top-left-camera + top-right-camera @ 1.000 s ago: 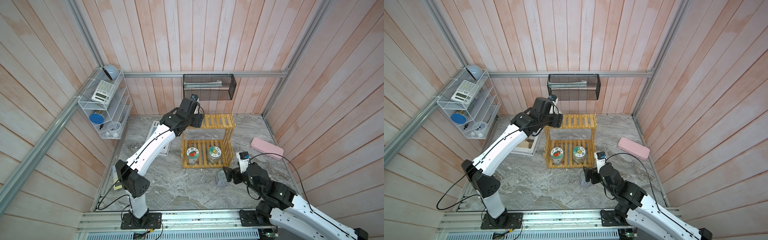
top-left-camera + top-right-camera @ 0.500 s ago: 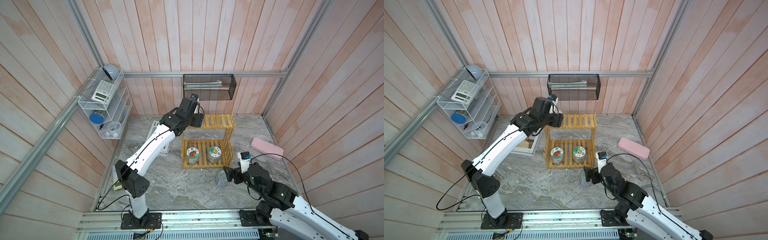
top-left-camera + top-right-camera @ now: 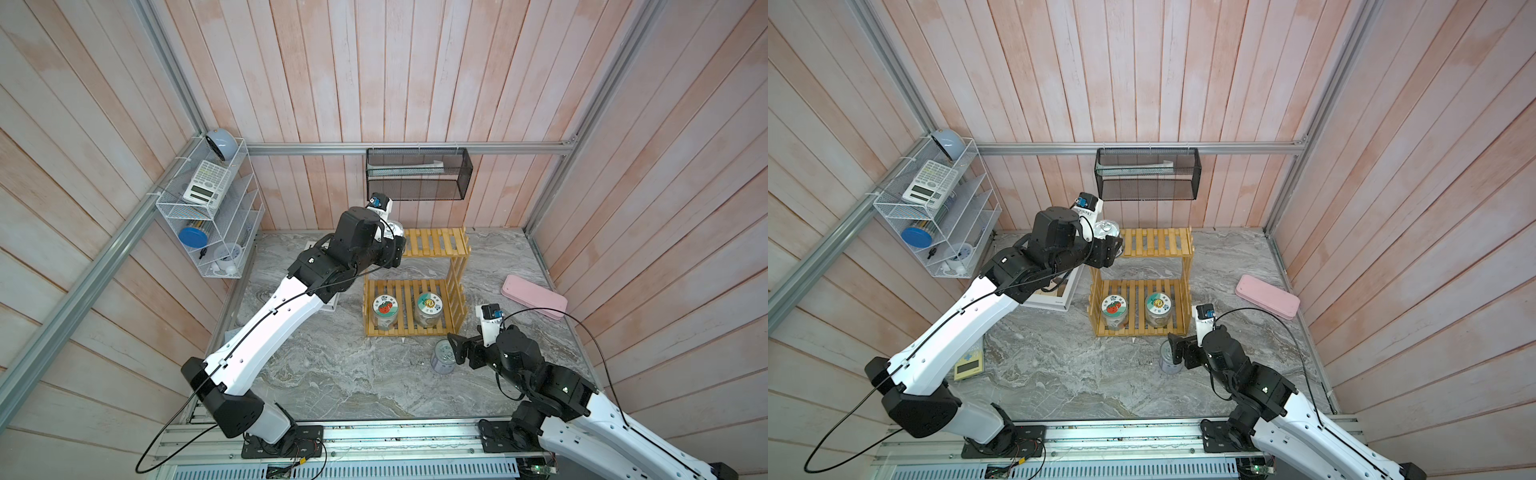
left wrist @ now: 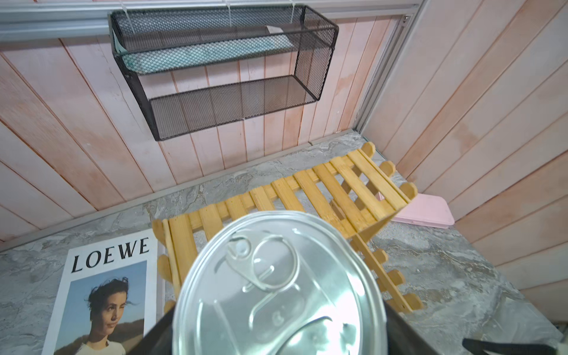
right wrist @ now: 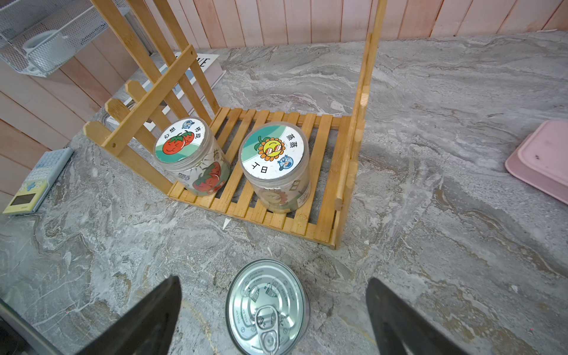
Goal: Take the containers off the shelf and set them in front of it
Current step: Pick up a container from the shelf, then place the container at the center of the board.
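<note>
Magazine [image 4: 101, 292] and pink case [image 3: 534, 301] flank the shelf [image 3: 436, 243]; left tool [image 3: 1111, 250] pinches one tin can [image 4: 276, 285], right tool [image 5: 273, 281] stands spread around the purple can [image 3: 440, 357].

Left wrist view: silver pull-tab tin can [image 4: 276, 292] showed its lid only. The wall and label were hidden beneath it, and the near rim was blurred and cut by the frame edge. Left gripper [image 3: 1109, 249] fingers [image 4: 155, 336] appeared only as dark slivers beside the lid.

Both top views: that can sat mostly behind the wrist.

Right wrist view: second silver tin can [image 5: 267, 310] and right gripper [image 5: 273, 284] fingers [image 5: 147, 319] were cut off at the frame edge. The can's label could not be made out.

White fashion magazine [image 3: 1054, 293] lay largely under the left arm.
</note>
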`<action>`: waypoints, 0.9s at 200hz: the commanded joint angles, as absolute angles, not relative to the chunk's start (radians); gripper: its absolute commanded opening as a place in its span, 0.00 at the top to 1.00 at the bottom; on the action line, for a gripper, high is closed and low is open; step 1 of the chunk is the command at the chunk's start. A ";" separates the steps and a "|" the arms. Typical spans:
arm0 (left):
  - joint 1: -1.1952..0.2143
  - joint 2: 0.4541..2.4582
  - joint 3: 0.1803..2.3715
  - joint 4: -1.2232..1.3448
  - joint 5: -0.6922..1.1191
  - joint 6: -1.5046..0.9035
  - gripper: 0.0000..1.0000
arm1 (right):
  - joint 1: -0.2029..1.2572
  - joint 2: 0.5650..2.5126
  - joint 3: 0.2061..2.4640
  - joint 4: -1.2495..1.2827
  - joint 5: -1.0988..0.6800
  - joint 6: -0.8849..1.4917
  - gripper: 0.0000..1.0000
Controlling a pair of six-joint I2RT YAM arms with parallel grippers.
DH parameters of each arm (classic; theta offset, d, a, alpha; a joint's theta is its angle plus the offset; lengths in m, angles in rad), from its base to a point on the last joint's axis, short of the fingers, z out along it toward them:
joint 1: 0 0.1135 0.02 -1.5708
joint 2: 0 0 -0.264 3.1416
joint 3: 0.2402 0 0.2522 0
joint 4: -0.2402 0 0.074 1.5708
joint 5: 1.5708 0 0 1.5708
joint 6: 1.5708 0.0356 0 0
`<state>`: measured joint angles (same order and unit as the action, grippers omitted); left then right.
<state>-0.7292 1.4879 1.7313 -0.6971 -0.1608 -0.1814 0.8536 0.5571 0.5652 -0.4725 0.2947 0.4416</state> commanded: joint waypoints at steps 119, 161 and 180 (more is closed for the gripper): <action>-0.903 1.149 1.057 -0.377 -0.163 -0.333 0.31 | 0.845 0.565 0.592 -0.481 0.245 0.474 0.02; -0.967 1.145 0.904 -0.261 -0.215 -0.342 0.31 | 0.844 0.564 0.594 -0.488 0.239 0.476 0.02; -0.978 1.143 0.844 -0.212 -0.232 -0.344 0.31 | 0.845 0.567 0.595 -0.489 0.232 0.477 0.02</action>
